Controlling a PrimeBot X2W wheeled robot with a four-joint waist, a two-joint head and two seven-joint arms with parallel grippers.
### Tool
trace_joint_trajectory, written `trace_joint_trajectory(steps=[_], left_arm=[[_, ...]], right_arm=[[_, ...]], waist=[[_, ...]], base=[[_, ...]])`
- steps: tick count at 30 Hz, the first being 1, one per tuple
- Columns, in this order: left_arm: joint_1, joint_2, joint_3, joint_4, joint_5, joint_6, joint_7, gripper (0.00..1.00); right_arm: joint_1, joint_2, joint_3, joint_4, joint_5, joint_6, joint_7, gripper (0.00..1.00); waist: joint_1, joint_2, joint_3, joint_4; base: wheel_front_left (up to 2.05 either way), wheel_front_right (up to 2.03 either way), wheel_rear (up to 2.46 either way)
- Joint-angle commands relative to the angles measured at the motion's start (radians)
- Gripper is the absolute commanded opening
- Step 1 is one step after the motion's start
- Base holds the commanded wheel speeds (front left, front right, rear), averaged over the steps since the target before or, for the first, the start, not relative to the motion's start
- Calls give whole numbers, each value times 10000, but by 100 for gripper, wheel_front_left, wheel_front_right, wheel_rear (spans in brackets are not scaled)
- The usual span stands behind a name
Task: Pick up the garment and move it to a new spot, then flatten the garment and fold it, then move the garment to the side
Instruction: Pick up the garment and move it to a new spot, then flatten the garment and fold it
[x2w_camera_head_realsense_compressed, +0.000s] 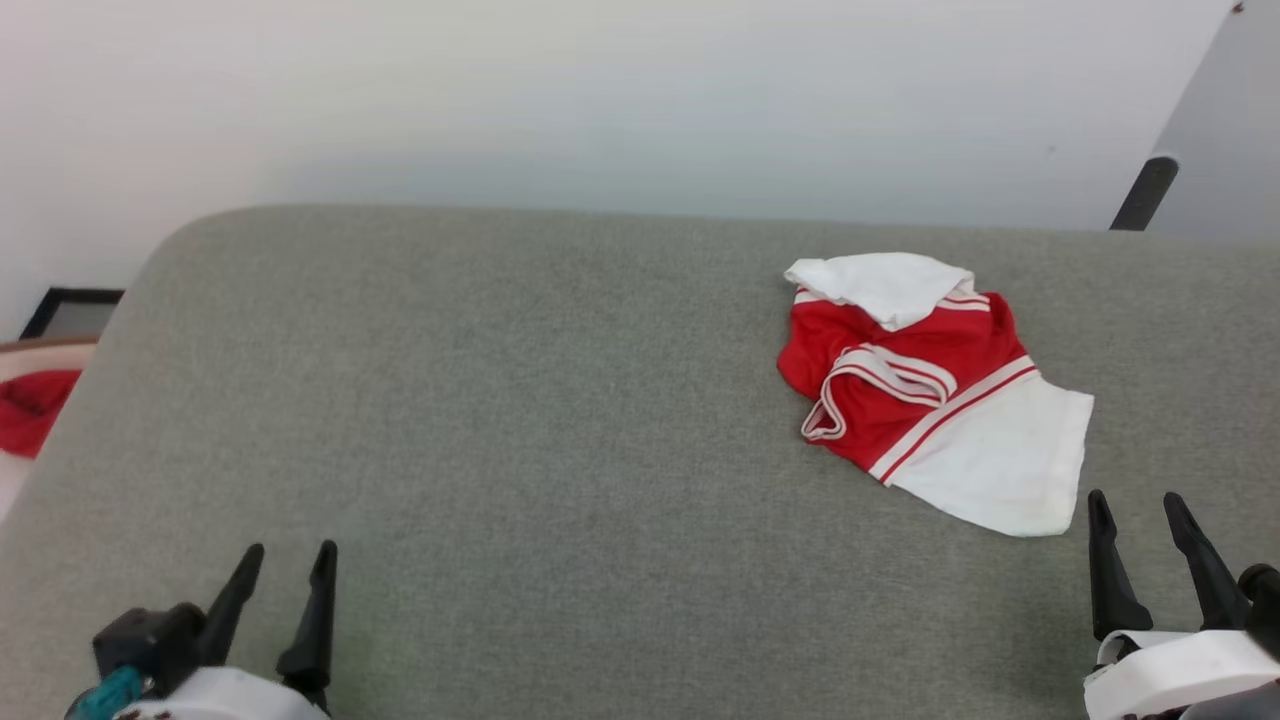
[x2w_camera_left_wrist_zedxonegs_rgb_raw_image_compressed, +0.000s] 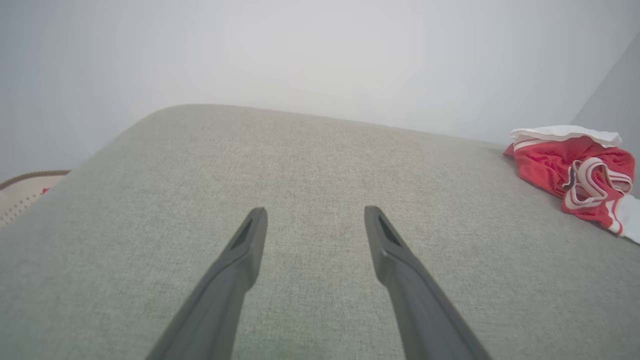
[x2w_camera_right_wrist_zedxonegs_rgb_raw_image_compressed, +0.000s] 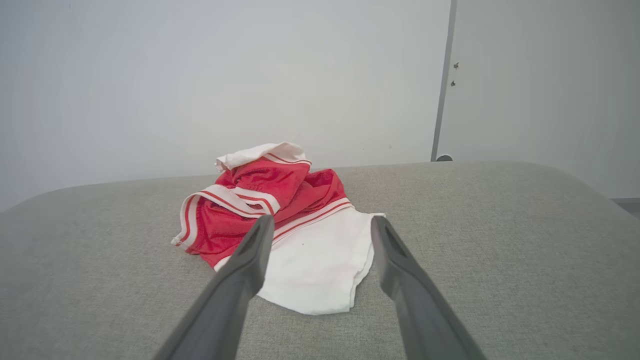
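While the right claw (x2w_camera_head_realsense_compressed: 1135, 497) gapes nearby, the garment (x2w_camera_head_realsense_compressed: 920, 390) lies crumpled — untouched.

Plain room (lab-like): grey upholstered surface (x2w_camera_head_realsense_compressed: 500, 420), bare white wall (x2w_camera_head_realsense_compressed: 600, 100).

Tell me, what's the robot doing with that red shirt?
Nothing is held yet. The shirt lies crumpled on the grey surface, over on the robot's right. Both grippers are open and empty. The right gripper is close to the shirt's white sleeve, pointing at it. The left gripper is far off, over bare fabric. The robot looks ready to pick the shirt up.
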Motion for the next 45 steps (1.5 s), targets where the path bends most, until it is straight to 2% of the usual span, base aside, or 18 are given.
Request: trace_joint_trajectory(steps=[1, 8, 13, 21, 36, 39, 41, 45], left_arm=[[196, -92, 250, -241, 328, -55, -8, 100], [897, -632, 1361, -1225, 2154, -245, -6, 100], [1150, -1009, 1662, -1255, 2796, -436, -6, 100], [1239, -1473, 2002, -1093, 3288, -696, -6, 100], [925, -1851, 2266, -1078, 3615, -874, -6, 100], [467, -1751, 2018, -1145, 3583, -911, -6, 100], [-93, -1473, 1643, -1114, 3626, -928, -5, 100], [-2019, -530, -16, -923, 3220, -919, 691, 100]], right_arm=[[111, 43, -31, -44, 97, -3, -35, 100], [98, 156, -48, -163, 182, -3, -76, 100], [102, 255, -5, -168, 126, -3, -112, 100], [59, 362, -11, 56, 107, -3, -247, 100], [-189, 468, 55, 160, 91, -3, -354, 100], [-308, 550, 73, 124, 97, -3, -385, 100], [-459, 595, 125, 100, 87, -3, -410, 100], [-826, 676, 255, 105, 152, -3, -484, 100]], waist=[[0, 0, -179, -115], [0, 0, -385, -210], [0, 0, -415, -304], [0, 0, -338, -346], [0, 0, -75, -388], [0, 0, 148, -450], [0, 0, 349, -531], [0, 0, 918, -787]], base=[[0, 0, 0], [0, 0, 0], [0, 0, 0], [0, 0, 0], [0, 0, 0], [0, 0, 0], [0, 0, 0], [0, 0, 0]])
